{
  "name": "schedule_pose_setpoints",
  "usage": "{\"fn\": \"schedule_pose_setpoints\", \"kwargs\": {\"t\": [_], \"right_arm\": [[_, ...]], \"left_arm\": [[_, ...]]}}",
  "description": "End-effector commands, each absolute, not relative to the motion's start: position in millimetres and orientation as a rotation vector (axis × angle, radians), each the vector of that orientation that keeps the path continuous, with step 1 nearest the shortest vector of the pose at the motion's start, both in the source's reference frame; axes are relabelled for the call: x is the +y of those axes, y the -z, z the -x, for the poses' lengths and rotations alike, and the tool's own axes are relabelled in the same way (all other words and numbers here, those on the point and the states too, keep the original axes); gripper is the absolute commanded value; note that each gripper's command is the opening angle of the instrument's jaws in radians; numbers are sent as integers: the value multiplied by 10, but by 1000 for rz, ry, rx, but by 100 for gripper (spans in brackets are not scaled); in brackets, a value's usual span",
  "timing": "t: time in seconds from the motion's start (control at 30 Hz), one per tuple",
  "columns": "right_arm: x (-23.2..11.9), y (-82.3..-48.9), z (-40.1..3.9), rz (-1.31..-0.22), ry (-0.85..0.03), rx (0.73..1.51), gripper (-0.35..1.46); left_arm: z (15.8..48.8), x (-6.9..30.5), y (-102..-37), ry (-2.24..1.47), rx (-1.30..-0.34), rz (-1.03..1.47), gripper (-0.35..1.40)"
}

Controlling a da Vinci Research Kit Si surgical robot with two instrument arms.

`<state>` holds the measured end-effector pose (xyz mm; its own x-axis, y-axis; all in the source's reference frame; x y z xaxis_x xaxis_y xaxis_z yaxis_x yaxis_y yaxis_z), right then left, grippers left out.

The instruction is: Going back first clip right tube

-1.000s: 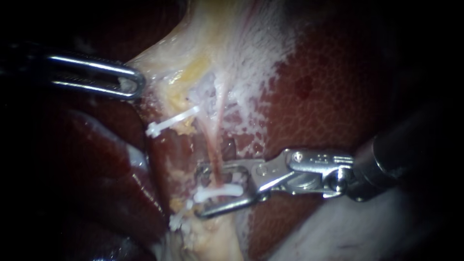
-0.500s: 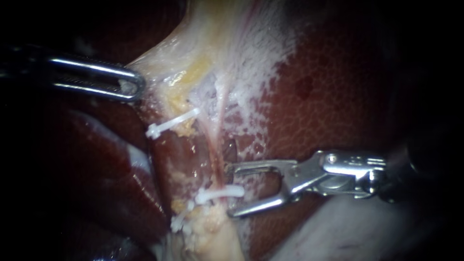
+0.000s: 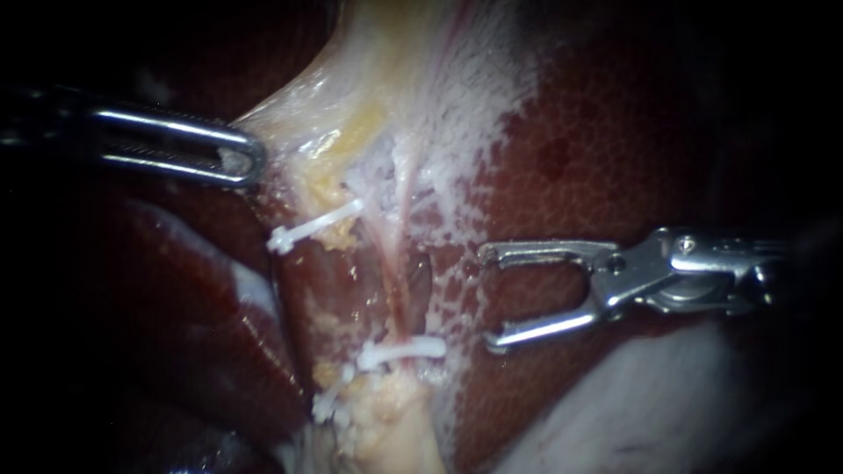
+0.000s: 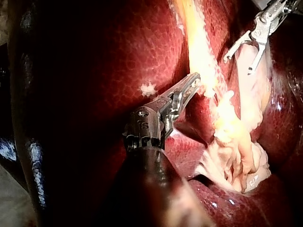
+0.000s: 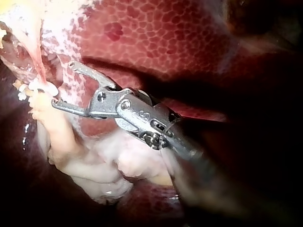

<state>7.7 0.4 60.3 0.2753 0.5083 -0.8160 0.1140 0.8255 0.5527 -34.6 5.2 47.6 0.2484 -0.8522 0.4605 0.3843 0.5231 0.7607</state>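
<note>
One white clip (image 3: 400, 351) lies across the right tube (image 3: 392, 276), low on it, just above a lump of yellowish tissue (image 3: 391, 426). Apart from it, over the liver (image 3: 562, 158), my right instrument (image 3: 488, 298) stands with its jaws wide open and empty. I judge this to be the backing-off step. The next move calls for a straight pull along the shaft, jaws clear of tube and clip. My left instrument (image 3: 237, 160) has its jaws closed on pale tissue (image 3: 299, 105), holding it taut.

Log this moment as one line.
left instrument: jaws shut on pale yellowish tissue | right instrument: jaws open, empty, apart from white plastic clip on thin pink tube
</note>
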Motion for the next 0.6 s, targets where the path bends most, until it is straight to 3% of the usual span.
{"fn": "schedule_pose_setpoints", "kwargs": {"t": [0.03, 0.3, 0.6], "right_arm": [[4, -604, -77, -577, -284, 1283, 60], [5, -602, -72, -572, -274, 1285, 60], [9, -598, -66, -571, -270, 1286, 60]], "left_arm": [[345, 52, -478, 905, -990, -567, -35], [346, 47, -515, 905, -975, -559, -35], [375, 21, -546, 891, -952, -599, -35]]}}
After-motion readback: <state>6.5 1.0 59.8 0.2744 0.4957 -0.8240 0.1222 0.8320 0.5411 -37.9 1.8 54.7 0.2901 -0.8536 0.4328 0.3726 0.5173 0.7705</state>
